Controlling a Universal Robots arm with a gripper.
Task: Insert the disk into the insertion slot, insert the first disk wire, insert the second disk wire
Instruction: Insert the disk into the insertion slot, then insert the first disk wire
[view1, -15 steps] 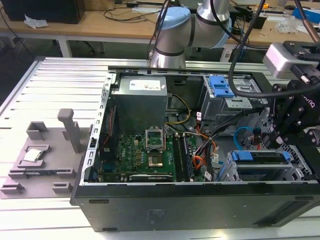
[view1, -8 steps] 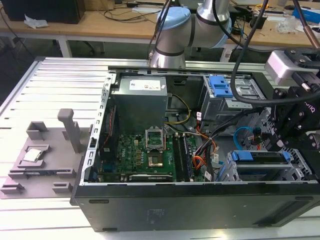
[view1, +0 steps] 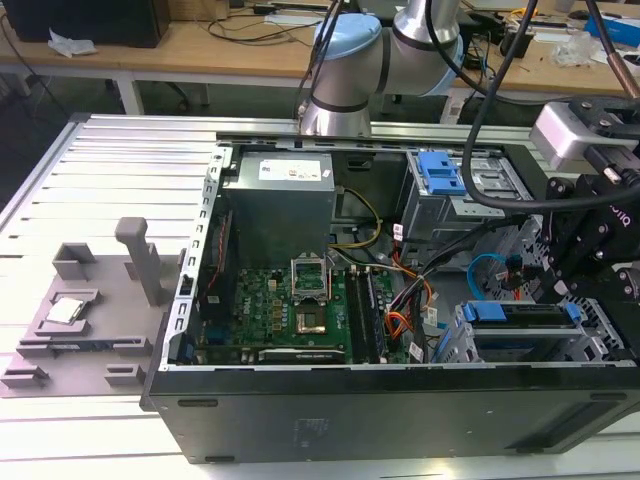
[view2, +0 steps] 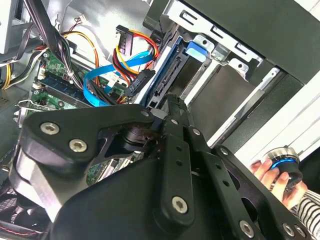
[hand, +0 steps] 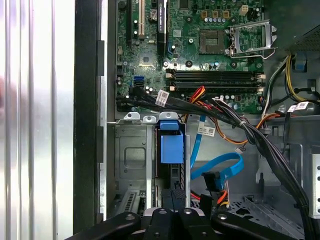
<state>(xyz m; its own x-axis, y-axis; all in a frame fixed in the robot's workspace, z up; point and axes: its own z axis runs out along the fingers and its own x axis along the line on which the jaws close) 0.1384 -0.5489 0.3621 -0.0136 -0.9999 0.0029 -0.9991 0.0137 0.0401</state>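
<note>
The disk (view1: 520, 322), framed in its blue carrier (hand: 171, 147), sits inside the insertion slot (view1: 600, 345) of the grey drive cage at the exterior view's right. My black gripper (view1: 585, 270) hangs just above that cage. In both wrist views its fingers come together at the disk's connector edge (view2: 165, 75), with nothing between them. The second disk wire (hand: 222, 165), a light blue loop with a dark plug (view2: 137, 82), lies loose beside the disk. The first disk wire (view2: 132, 45), red and orange with a black plug, lies free over the case floor.
The open case holds the motherboard (view1: 290, 315), a grey power supply (view1: 280, 205) and a taller bay with a blue latch (view1: 440, 172). A grey fixture (view1: 85, 320) lies on the slatted table. A person's hand (view2: 280, 175) holds a round knob outside the case.
</note>
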